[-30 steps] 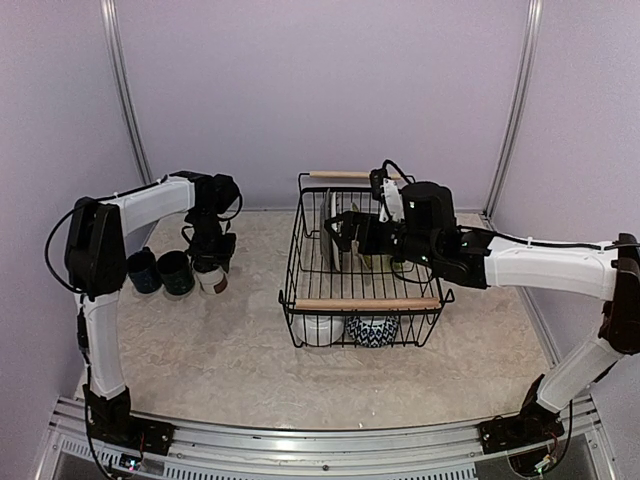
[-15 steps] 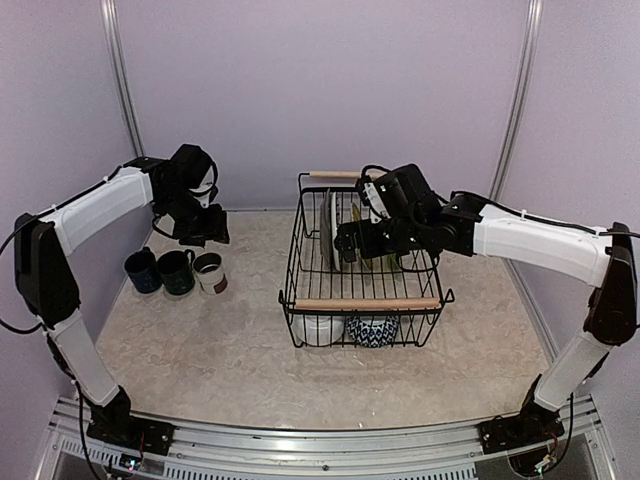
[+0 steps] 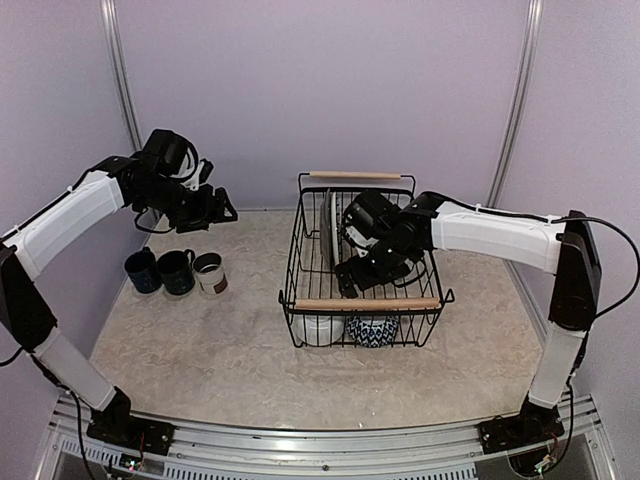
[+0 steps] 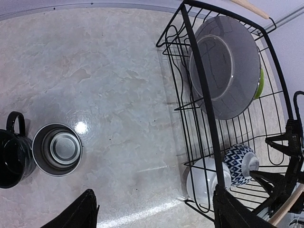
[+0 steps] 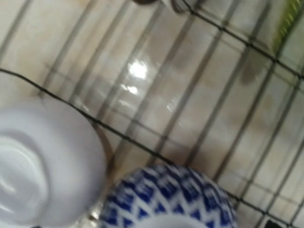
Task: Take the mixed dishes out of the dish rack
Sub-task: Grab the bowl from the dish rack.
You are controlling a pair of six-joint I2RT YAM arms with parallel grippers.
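The dish rack sits in the middle of the table, a bit to the right. 3 cups stand in a row on the left side of the table, well apart from the rack: the navy mug, the dark green mug and the white-brown cup, each just beside the next.

The left gripper hangs high above the table, on the far side of the cups. Its 2 fingers are spread wide and hold nothing.

The right gripper reaches down into the rack, near the wooden handle on the near side. Its jaws are wide apart and nothing is in them. Right under it are the white bowl and 1 small patterned bowl, side by side at the near end of the rack.

The grey dish stands on its edge at the far left of the rack. The lime-green plate peeks out just behind it.
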